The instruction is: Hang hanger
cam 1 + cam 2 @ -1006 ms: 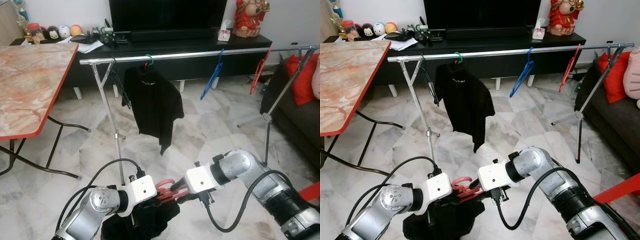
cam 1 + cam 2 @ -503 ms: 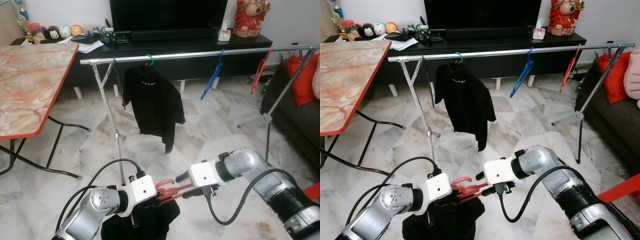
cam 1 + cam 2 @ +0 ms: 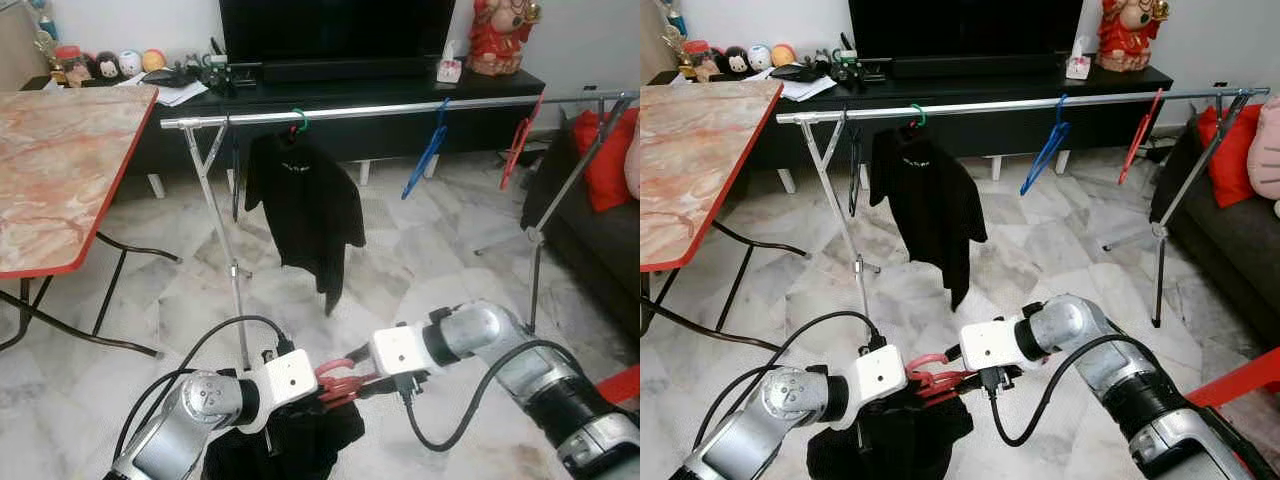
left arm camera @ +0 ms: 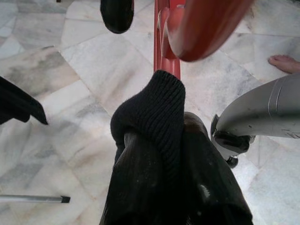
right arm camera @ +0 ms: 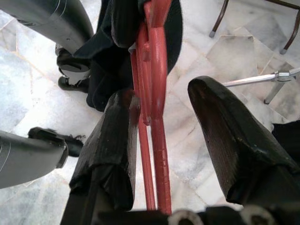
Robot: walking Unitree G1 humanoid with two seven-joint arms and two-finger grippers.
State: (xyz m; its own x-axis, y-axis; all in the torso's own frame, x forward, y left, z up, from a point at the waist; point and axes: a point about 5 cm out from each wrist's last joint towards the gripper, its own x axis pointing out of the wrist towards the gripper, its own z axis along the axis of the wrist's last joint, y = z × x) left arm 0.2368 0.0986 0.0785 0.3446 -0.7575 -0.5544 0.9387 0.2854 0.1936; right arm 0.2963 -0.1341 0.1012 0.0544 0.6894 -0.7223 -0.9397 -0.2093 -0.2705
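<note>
Red hanger [image 3: 338, 380], carrying a black garment [image 3: 290, 445], sits low in front of us, well below and short of the clothes rail [image 3: 400, 107]. Our left gripper [image 3: 912, 378] holds it near the hook; the views do not let us tell how its fingers are set. Compared with half a second ago, our right gripper [image 5: 159, 117] has drawn back in toward the hanger, and in the right wrist view its two black fingers [image 5: 112, 140] are spread to either side of the red bar, one lying against it, the other apart. We read this as a re-grasp or hand-over under way rather than a lift: the hanger has not risen. On the rail, a black shirt [image 3: 305, 205] on a green hanger [image 3: 297, 120] hangs toward the left, with a blue hanger [image 3: 425, 150] and another red hanger [image 3: 517, 143] farther right; the free stretch between shirt and blue hanger looks like a likely target.
</note>
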